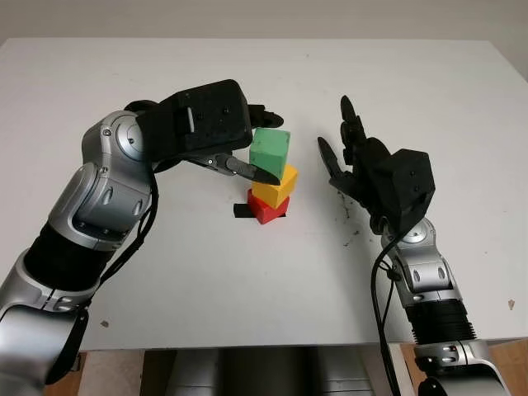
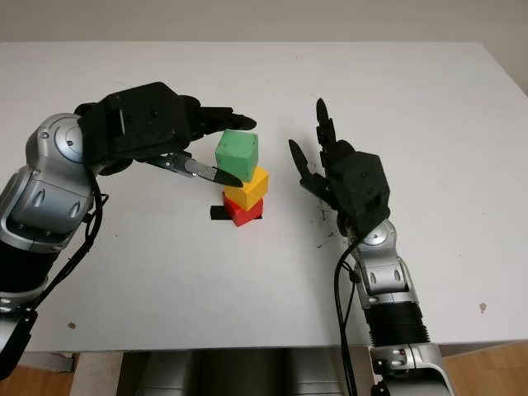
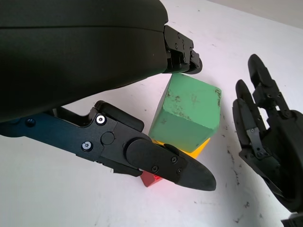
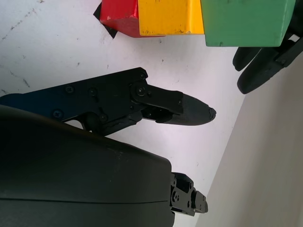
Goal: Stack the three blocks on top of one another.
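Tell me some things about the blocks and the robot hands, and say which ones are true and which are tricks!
1. The green block is on top of the stack. True.
2. The red block is in the middle. False: it is at the bottom, with the yellow block on it.
3. The left robot hand is at the green block. True.
4. The right robot hand holds a block. False: it is open, beside the stack.
5. The table is black. False: it is white.
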Tool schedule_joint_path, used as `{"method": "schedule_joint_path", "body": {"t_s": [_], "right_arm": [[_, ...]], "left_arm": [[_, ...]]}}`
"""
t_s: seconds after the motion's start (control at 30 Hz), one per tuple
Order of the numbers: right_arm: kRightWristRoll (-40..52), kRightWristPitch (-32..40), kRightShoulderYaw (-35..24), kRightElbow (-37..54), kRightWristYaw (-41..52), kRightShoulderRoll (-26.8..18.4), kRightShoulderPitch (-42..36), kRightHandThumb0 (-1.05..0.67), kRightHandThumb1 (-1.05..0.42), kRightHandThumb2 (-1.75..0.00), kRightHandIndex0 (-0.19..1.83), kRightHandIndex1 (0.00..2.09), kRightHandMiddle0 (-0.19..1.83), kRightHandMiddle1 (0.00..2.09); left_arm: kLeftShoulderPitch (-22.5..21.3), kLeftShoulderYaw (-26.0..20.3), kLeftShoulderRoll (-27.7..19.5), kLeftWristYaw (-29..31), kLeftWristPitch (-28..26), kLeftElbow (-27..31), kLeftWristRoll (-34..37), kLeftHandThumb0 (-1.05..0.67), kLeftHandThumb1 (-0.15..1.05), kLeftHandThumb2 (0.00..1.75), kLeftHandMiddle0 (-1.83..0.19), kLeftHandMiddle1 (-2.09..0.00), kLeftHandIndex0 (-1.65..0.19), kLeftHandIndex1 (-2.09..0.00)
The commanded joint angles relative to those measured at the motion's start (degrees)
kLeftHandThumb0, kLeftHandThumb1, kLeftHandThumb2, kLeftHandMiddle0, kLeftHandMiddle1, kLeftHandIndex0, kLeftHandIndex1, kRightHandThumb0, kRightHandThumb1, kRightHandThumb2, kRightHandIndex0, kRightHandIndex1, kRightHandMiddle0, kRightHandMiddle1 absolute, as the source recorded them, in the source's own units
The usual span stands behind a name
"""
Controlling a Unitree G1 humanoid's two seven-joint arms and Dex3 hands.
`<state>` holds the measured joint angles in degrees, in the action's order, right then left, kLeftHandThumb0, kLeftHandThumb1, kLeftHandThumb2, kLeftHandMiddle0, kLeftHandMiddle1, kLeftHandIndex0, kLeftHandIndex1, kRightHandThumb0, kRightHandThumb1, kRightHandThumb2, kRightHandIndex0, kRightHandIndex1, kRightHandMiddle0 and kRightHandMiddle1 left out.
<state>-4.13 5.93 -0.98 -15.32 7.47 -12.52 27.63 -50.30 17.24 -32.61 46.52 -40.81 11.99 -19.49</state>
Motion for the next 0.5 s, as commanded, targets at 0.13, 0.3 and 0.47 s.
{"method": "schedule_joint_path", "body": {"t_s": [0.13, 0.3, 0.47], "right_arm": [[0.15, -0.40, -0.29, 0.20, -0.04, -0.41, 0.63, -0.52, -1.05, -0.58, -0.17, 0.05, -0.15, 0.05], [0.19, 0.14, -0.31, 0.34, -0.22, -0.25, 0.62, -0.52, -1.05, -0.58, -0.18, 0.05, -0.16, 0.05], [0.61, 2.54, -0.64, 0.94, -0.22, -0.25, 1.04, -0.59, -1.05, -0.60, -0.19, 0.02, -0.19, 0.04]], "left_arm": [[0.06, -5.28, -0.87, 0.23, -3.54, 5.00, 5.39, -0.86, 1.02, 0.10, 0.15, -0.02, 0.09, -0.03], [4.36, -12.34, -2.11, -3.24, -0.12, 7.67, 9.53, -0.92, 1.05, 0.46, 0.19, -0.03, 0.17, -0.03], [8.70, -23.73, 3.69, -15.51, -0.04, 10.15, 13.34, -0.81, 1.05, 0.56, 0.19, 0.00, 0.18, -0.01]]}}
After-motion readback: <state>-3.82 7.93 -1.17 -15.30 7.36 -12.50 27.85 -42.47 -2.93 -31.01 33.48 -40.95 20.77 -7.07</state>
